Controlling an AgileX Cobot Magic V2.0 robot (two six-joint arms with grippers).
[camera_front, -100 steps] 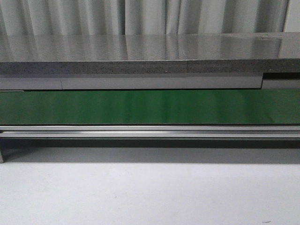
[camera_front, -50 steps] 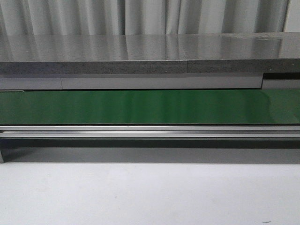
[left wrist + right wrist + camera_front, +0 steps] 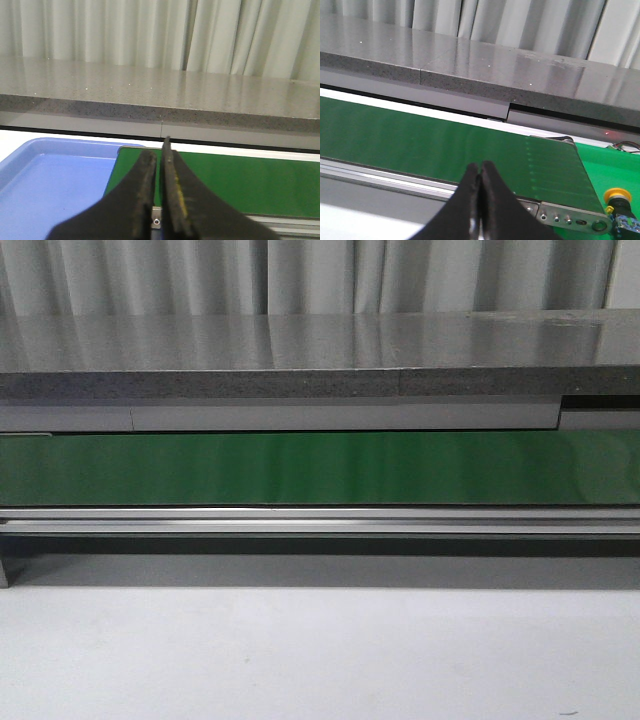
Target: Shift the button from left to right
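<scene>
A grey speckled counter (image 3: 320, 350) spans the back of the scene, with pale curtains (image 3: 320, 275) hanging behind it. Below its front edge runs a long green belt (image 3: 320, 468), bordered on the near side by a metal rail (image 3: 320, 522), and nearest the camera lies a plain white table (image 3: 320, 650). No arm shows in the front view.

In the left wrist view a blue tray (image 3: 45, 180) sits just beside the end of the belt (image 3: 225, 180). The left gripper (image 3: 159, 145) hangs above the tray's edge, its two dark fingers (image 3: 145, 175) drawn nearly together with only a thin slit between them and nothing held.

In the right wrist view the right gripper (image 3: 478, 167) has its fingers pressed together, empty, over the rail. The button (image 3: 617, 199) stands past the far end of the belt (image 3: 445, 145), yellow head up; it seems to rest on a green surface, though the frame edge cuts it off.
</scene>
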